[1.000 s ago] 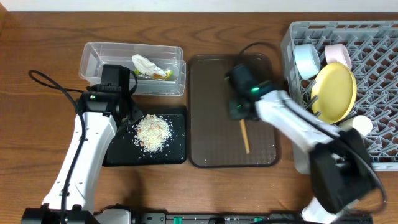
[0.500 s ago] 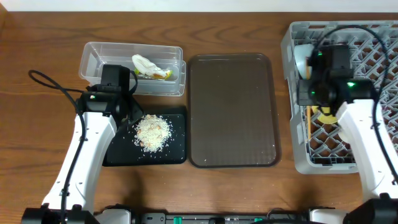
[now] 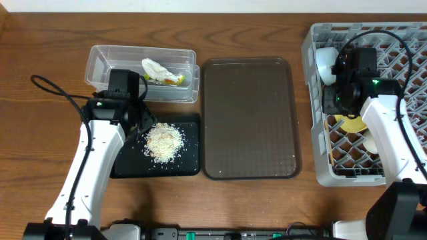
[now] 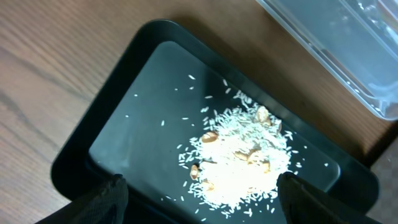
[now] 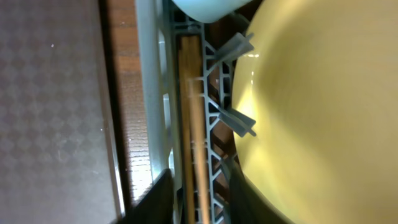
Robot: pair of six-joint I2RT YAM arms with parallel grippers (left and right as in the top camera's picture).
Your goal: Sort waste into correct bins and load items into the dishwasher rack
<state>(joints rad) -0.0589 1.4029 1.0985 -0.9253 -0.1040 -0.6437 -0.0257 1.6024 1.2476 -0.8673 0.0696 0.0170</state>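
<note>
My right gripper (image 3: 333, 107) (image 5: 199, 202) hangs over the left edge of the grey dishwasher rack (image 3: 407, 47). Its fingers are slightly apart on either side of the wooden chopsticks (image 5: 193, 124), which lie in the rack's lattice. The yellow plate (image 3: 351, 123) (image 5: 317, 106) stands beside them, with the light blue bowl (image 3: 325, 65) beyond and a pale cup (image 3: 371, 142) nearby. The white bowl is hidden. My left gripper (image 3: 142, 128) (image 4: 202, 200) is wide open above the rice heap (image 3: 164, 141) (image 4: 242, 155) on the black tray (image 3: 127, 163). The wrapper (image 3: 160, 72) lies in the clear tub (image 3: 100, 60).
The brown serving tray (image 3: 250, 120) lies between the black tray and the rack, with nothing on it. A black cable runs from the left arm across the wood table (image 3: 40, 120). The rack's wall stands close to my right fingers.
My right arm has swung from the brown tray to the rack with a chopstick. The chopstick now lies in the rack's left edge. The left arm has not moved.
</note>
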